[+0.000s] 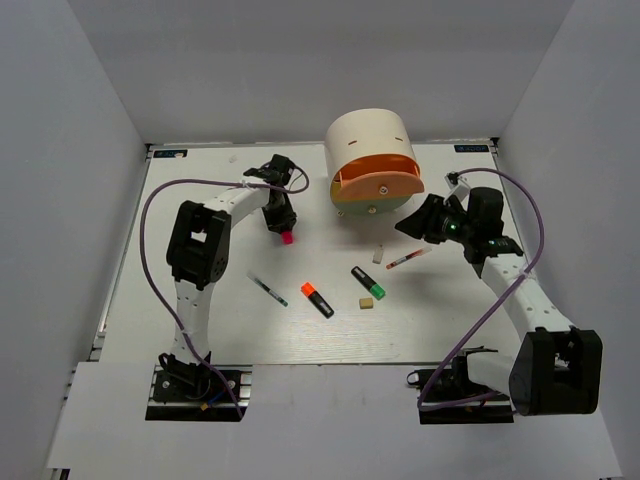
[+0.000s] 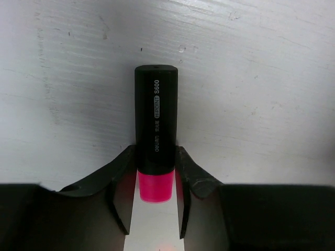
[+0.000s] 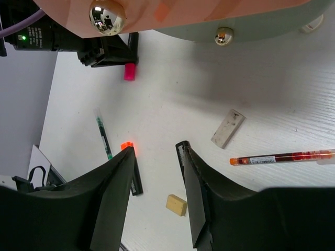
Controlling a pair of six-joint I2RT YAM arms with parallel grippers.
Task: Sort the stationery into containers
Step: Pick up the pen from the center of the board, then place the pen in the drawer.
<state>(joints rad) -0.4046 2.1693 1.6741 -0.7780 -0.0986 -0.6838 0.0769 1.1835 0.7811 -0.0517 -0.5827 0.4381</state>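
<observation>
My left gripper (image 1: pixel 283 222) is shut on a black highlighter with a pink end (image 1: pixel 288 237). In the left wrist view its fingers (image 2: pixel 184 170) press both sides of the highlighter (image 2: pixel 155 120) near the pink cap. My right gripper (image 1: pixel 415 222) is open and empty, just right of the cream drum organiser (image 1: pixel 370 140) and its orange drawer (image 1: pixel 378 180). On the table lie an orange highlighter (image 1: pixel 317 299), a green highlighter (image 1: pixel 368 283), a tan eraser (image 1: pixel 367 302), a whitish eraser (image 1: pixel 378 255), a red-ink pen (image 1: pixel 408 258) and a green-ink pen (image 1: pixel 267 289).
The right wrist view shows the orange drawer's shiny knob (image 3: pixel 107 13) above my open gripper (image 3: pixel 156 147). It also shows the whitish eraser (image 3: pixel 228 128), the red pen (image 3: pixel 282 157) and the tan eraser (image 3: pixel 176 205). Grey walls enclose the table (image 1: pixel 200 330).
</observation>
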